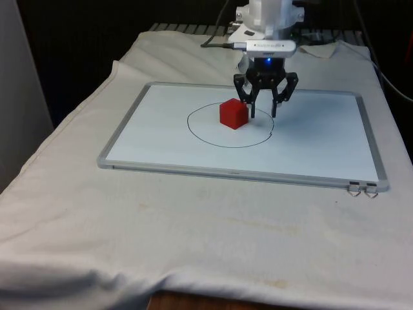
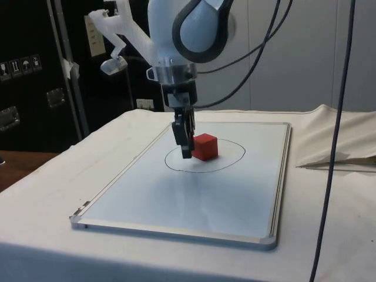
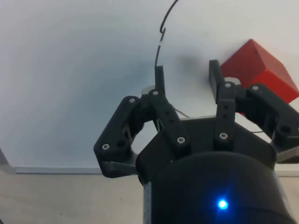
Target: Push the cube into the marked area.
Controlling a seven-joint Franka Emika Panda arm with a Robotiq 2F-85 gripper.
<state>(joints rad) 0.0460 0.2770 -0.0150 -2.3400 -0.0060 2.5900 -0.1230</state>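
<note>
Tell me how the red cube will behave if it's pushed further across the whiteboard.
The red cube will probably slide, not roll: it sits flat on a face. The whiteboard looks smooth, so it may glide easily. A push from the gripper at one corner could turn it.

We record a white arm [image 2: 176, 35] of rounded glossy shells, with a dark grey ring band around the large joint housing in the side view. Black cables [image 2: 264, 35] loop from the upper arm and trail away behind it. Below the white wrist flange sits the black gripper [image 1: 264, 106], a cylindrical body carrying angular linkage bars. In the wrist view we note small silver screws [image 3: 181, 139] at each linkage pivot. The two fingers [image 3: 159, 79] are slim, flat, matt black bars with squared tips.
</note>
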